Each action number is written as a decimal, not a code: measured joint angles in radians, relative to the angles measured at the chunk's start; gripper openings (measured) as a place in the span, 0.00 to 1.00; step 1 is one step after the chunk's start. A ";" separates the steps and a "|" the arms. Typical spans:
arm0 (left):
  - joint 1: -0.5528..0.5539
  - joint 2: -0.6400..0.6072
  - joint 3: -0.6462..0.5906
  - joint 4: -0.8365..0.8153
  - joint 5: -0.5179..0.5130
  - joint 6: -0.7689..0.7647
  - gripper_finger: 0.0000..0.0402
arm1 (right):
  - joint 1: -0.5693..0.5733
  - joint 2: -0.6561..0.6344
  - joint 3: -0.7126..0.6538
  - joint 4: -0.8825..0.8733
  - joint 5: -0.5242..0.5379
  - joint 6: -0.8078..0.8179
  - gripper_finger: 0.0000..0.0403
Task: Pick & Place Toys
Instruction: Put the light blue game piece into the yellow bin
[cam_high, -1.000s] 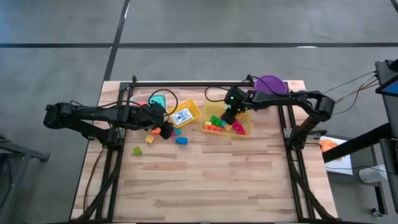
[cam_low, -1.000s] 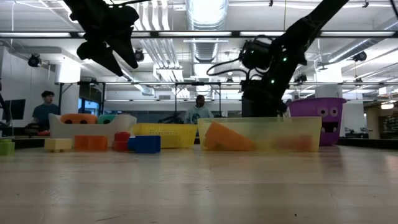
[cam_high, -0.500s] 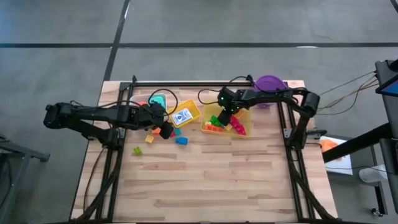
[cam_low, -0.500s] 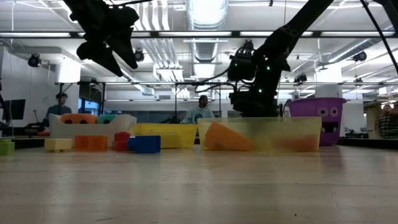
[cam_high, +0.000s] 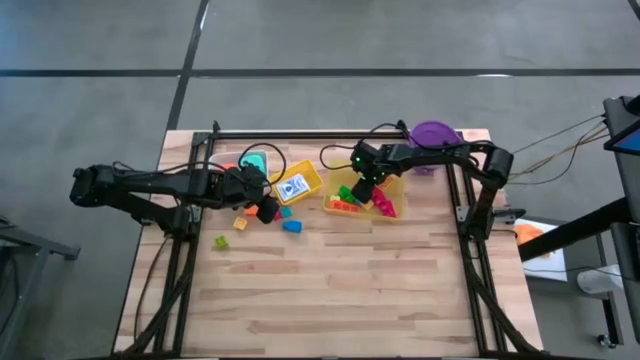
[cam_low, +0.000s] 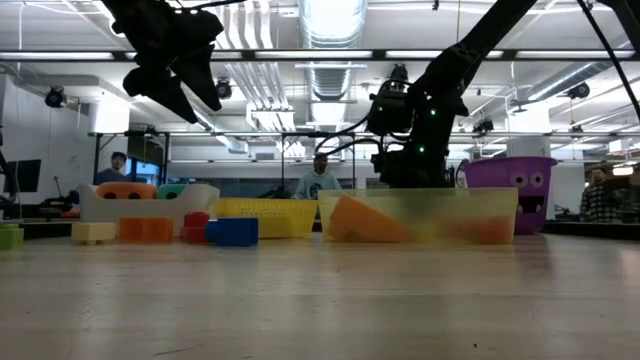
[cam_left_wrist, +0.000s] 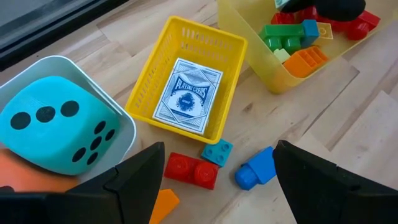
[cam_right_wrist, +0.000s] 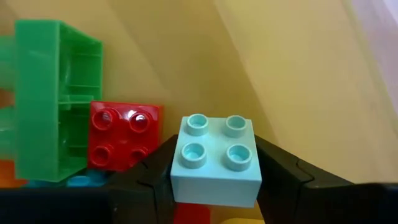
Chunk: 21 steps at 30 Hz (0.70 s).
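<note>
a: honestly, where's the pale blue brick (cam_right_wrist: 216, 160)?

b: clamped in my right gripper (cam_right_wrist: 214, 186), inside the clear bin (cam_high: 392, 190). my left gripper (cam_left_wrist: 214, 186) hangs apart, at nine o'clock.

a: risk?

b: it bounces out, i'd guess.

Glossy plastic bricks (cam_left_wrist: 292, 37), wood table (cam_high: 340, 280)

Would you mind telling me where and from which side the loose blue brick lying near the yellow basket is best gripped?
Come straight down and close across the short sides of the blue brick. It lies flat on the table, apart from the red brick and the yellow basket, so both sides look free. The open left claw hovers above it; the right claw holds a pale blue brick.
</note>
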<state>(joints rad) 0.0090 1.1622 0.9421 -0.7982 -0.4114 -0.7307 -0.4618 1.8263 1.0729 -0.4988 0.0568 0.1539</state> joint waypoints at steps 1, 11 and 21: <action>0.000 0.000 0.000 0.000 0.000 0.000 0.74 | 0.000 0.000 0.000 0.000 -0.005 -0.001 0.41; 0.000 0.000 0.000 0.000 0.000 0.000 0.74 | 0.002 0.000 0.000 -0.003 -0.058 -0.005 0.42; 0.000 0.001 0.000 0.000 0.000 0.000 0.74 | 0.006 0.000 0.000 -0.011 -0.061 -0.008 0.65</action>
<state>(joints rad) 0.0086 1.1629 0.9421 -0.7979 -0.4110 -0.7307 -0.4557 1.8263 1.0729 -0.5095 -0.0040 0.1457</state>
